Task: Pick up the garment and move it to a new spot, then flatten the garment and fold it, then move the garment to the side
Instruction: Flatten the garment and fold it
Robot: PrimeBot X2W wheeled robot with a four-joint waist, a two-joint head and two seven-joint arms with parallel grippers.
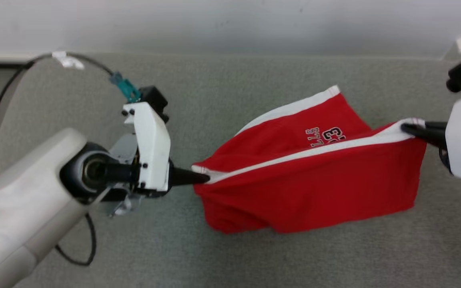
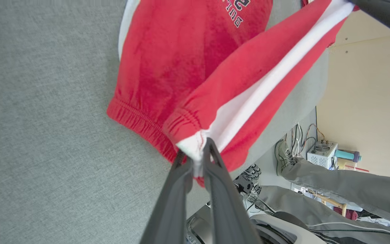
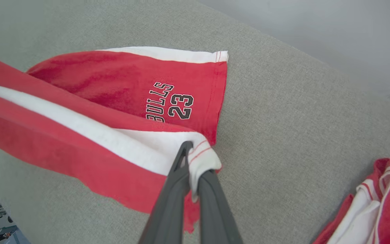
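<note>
The garment (image 1: 306, 188) is a pair of red shorts with white side stripes and a "BULLS 23" print (image 3: 169, 103). It hangs stretched between my two grippers above the grey table (image 1: 230, 256). My left gripper (image 1: 202, 178) is shut on the elastic waistband end of the white stripe (image 2: 195, 147). My right gripper (image 1: 408, 129) is shut on the hem end of that same stripe (image 3: 201, 159). The nearer leg is lifted and taut, while the far leg (image 2: 168, 64) droops onto the table.
A second red and white garment (image 3: 371, 210) lies on the table at the right. A black cable (image 1: 2, 100) loops behind my left arm. Past the table's edge are a person's grey trouser legs and shoe (image 2: 284, 152), cables and equipment.
</note>
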